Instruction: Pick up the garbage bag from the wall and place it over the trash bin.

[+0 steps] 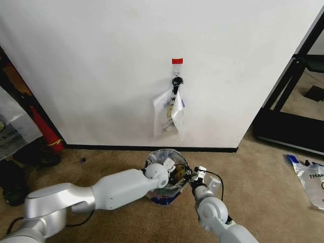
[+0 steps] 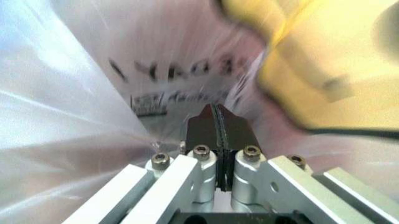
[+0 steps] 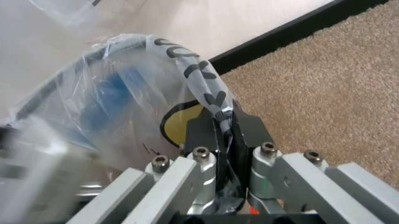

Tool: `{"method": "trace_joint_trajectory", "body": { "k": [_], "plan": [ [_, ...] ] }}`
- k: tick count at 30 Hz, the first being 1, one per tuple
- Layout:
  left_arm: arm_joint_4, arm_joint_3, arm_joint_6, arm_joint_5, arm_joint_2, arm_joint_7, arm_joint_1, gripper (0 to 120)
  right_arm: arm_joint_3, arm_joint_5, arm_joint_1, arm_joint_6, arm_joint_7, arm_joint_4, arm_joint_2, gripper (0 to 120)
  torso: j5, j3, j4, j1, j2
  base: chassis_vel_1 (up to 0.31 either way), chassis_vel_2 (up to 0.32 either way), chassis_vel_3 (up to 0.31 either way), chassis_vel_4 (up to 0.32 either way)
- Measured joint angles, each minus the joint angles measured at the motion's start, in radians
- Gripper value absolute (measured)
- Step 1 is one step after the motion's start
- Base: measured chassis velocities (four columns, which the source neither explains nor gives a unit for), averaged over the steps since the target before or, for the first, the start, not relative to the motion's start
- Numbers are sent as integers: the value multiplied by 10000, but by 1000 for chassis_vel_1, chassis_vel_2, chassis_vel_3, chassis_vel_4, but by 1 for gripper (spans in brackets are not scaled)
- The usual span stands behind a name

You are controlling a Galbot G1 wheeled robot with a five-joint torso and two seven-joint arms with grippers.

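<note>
Only my right tool (image 3: 224, 128) pinches the garbage bag (image 1: 164, 157) stretched over the trash bin (image 1: 163, 198); uneven pull could tear it.

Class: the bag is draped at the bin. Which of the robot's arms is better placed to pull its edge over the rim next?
Probably the right. Its tool is shut on the garbage bag at the trash bin edge; the left tool is closed inside the bag.
</note>
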Motion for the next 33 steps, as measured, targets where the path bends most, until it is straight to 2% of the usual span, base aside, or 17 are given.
{"method": "trace_joint_trajectory", "body": {
  "k": [5,10,13,14,16,18,20,24,26,27,28,30,33],
  "plan": [
    [-703,-283,9,-185,288,-157,-155,0,-50,-76,3,0,1,-15,69,1,1,-2,1,0,2,0,0,0,0],
    [-1586,-724,10,-458,868,-393,-396,0,-53,-126,-63,0,9,-3,58,1,2,-3,1,-1,4,0,0,0,0],
    [-1964,-902,-10,-324,1202,-386,-410,0,-32,-130,-86,0,10,15,47,1,5,-3,3,-2,4,0,0,0,0],
    [-2248,-1094,-131,191,1516,-265,-374,0,-1,-129,-88,0,9,17,31,1,5,-3,5,-2,4,0,0,0,0],
    [-2702,-1645,-423,983,1984,102,-186,0,0,-129,-87,0,9,13,-43,1,4,-3,9,-2,4,0,0,0,0],
    [-3275,-2652,-549,822,2378,127,108,0,-30,-129,-54,0,6,-26,-95,1,0,-4,4,-2,5,0,0,0,0],
    [-3457,-2900,-571,730,2507,129,186,0,-33,-129,-46,0,5,-39,-95,1,2,-4,3,-2,5,0,0,0,0],
    [-4483,-4329,-988,489,3245,206,1040,0,-31,-129,-25,0,-239,-117,-89,1,6,-5,2,-3,7,0,0,0,0],
    [-4841,-5116,-1455,558,3498,287,1759,0,8,-111,-32,8,-341,-119,-100,1,2,-4,6,-3,6,0,0,0,0],
    [-4841,-5116,-1455,558,3498,287,1759,0,8,-111,-32,8,-341,-119,-100,1,2,-4,6,-3,6,0,0,0,0],
    [-5090,-6027,-1803,661,3664,367,2420,0,54,-71,-62,26,-361,-119,-109,4,0,-2,7,-2,5,0,0,0,0],
    [-5279,-7070,-2229,989,3812,539,3187,0,77,-23,-99,31,-396,-70,-114,11,16,0,4,-2,3,0,0,0,0],
    [-5692,-8737,-2862,1464,4004,961,4627,0,138,26,-154,57,-400,80,-164,22,11,2,13,0,0,0,0,0,0]
  ]
}}
